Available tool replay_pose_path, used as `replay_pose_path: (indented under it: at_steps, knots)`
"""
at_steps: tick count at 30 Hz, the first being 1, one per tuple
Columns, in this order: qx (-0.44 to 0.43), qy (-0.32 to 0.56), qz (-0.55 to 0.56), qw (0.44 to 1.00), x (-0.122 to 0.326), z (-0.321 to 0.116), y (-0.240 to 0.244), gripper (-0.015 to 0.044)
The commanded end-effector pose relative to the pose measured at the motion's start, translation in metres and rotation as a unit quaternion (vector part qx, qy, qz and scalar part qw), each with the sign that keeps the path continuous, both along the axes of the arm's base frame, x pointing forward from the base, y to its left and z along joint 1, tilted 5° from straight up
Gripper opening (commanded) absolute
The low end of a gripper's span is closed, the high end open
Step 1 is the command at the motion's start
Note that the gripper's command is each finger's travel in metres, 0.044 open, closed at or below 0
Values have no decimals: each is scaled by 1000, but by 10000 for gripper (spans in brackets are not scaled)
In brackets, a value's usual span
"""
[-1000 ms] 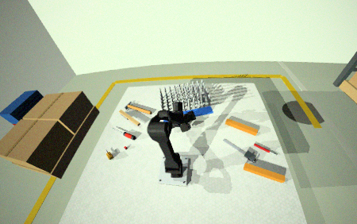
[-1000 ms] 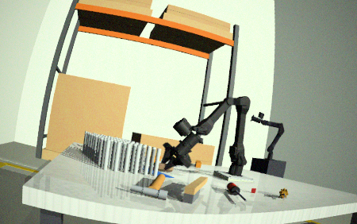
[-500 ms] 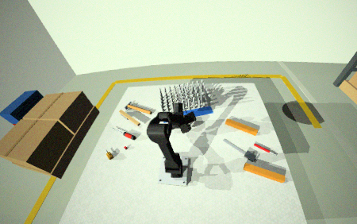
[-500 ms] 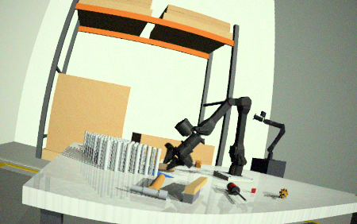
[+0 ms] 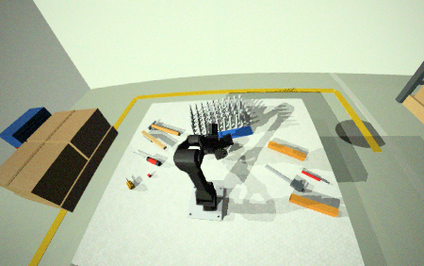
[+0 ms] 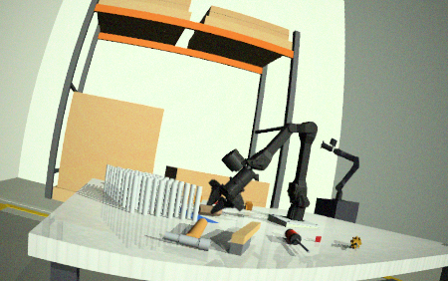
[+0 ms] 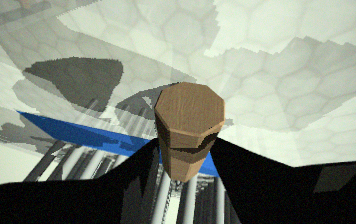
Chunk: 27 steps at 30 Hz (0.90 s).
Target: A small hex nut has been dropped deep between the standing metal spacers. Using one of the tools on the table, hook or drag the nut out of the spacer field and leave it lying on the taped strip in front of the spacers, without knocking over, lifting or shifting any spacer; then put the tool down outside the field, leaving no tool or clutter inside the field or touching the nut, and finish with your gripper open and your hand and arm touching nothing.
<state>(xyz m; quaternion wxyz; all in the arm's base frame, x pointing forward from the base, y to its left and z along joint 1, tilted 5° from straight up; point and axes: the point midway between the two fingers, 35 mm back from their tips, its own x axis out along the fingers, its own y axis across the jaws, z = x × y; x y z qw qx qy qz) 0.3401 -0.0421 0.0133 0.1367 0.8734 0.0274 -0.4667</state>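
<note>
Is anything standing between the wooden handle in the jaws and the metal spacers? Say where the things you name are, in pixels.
Nothing upright that I can see: just the flat blue strip (image 5: 241, 132) (image 6: 208, 219) (image 7: 95, 137) in front of the spacers (image 5: 217, 115) (image 6: 134, 194) (image 7: 160, 202). The far end of the tool with the wooden handle (image 6: 209, 209) (image 7: 190, 107) is hidden, though.
</note>
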Motion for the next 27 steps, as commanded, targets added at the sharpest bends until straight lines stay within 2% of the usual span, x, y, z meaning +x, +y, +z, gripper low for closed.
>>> replay_pose_path:
  at_steps: [1, 27]
  knots:
    - [-1, -2, 3, 1000, -3, 1, 0, 0]
    - [-1, -1, 3, 1000, -20, 1, -3, 0]
